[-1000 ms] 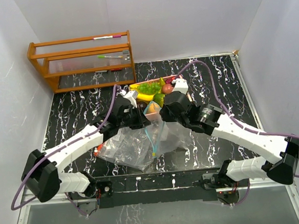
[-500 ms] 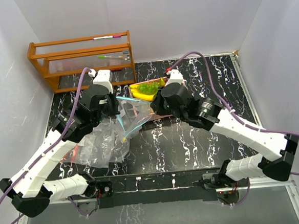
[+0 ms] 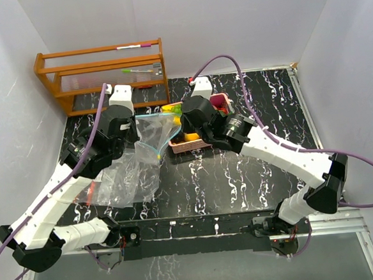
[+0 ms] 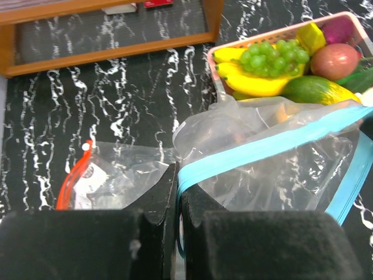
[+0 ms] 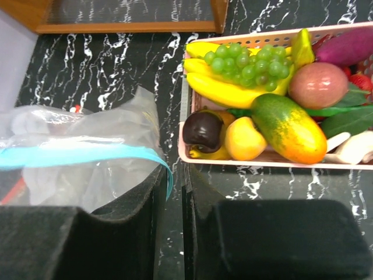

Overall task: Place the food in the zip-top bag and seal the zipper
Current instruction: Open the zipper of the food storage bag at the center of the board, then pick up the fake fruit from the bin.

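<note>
Pinching the bag [image 4: 274,181] by its zip rim, the left gripper [image 4: 176,175] holds firm but the right gripper [image 5: 173,175] seems barely closed on it, so the mouth may collapse before food [image 5: 256,87] leaves the tray [image 5: 274,158].

Robotics lab cell, white panel walls [image 3: 229,21], marbled table [image 3: 240,181], two arms [image 3: 290,161]

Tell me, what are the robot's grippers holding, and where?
Only the left one holds the zip-top bag by its blue zipper strip: the left gripper pinches one end, the right gripper is letting go of the other, with the strip stretched between them.
</note>
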`<action>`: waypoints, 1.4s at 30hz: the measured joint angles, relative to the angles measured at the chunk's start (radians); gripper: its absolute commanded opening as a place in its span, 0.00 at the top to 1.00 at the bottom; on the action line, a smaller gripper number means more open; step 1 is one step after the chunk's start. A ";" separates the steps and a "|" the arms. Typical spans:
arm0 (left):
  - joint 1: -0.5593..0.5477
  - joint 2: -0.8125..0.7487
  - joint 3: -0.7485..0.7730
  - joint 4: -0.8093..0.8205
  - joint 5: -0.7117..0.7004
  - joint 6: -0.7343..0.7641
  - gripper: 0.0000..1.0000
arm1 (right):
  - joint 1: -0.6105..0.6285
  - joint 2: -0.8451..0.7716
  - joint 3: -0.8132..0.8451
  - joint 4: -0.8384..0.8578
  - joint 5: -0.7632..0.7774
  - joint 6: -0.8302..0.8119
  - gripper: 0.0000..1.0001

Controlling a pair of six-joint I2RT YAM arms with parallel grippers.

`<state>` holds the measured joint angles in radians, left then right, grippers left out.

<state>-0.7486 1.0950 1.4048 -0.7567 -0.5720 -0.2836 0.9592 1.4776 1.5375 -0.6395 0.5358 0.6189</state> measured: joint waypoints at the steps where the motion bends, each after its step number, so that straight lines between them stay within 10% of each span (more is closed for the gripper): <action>1: 0.002 0.000 0.000 0.006 -0.019 0.008 1.00 | -0.004 -0.002 -0.003 0.002 -0.003 -0.020 0.72; 6: 0.005 0.013 0.000 0.087 -0.102 0.068 1.00 | -0.013 -0.045 -0.032 0.048 -0.065 -0.110 0.35; 14: 0.007 0.056 0.026 0.198 -0.200 0.181 1.00 | -0.047 -0.101 -0.036 0.089 -0.048 -0.187 0.30; 22: 0.007 0.100 0.021 0.310 -0.360 0.334 1.00 | -0.375 -0.027 -0.110 0.057 -0.146 -0.169 0.02; 42: 0.007 0.221 -0.155 0.360 -0.325 0.282 1.00 | -0.497 0.299 -0.092 0.156 -0.308 -0.248 0.02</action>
<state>-0.7414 1.3159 1.2495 -0.3962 -0.8974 -0.0017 0.4625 1.7767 1.4452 -0.4839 0.2279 0.3714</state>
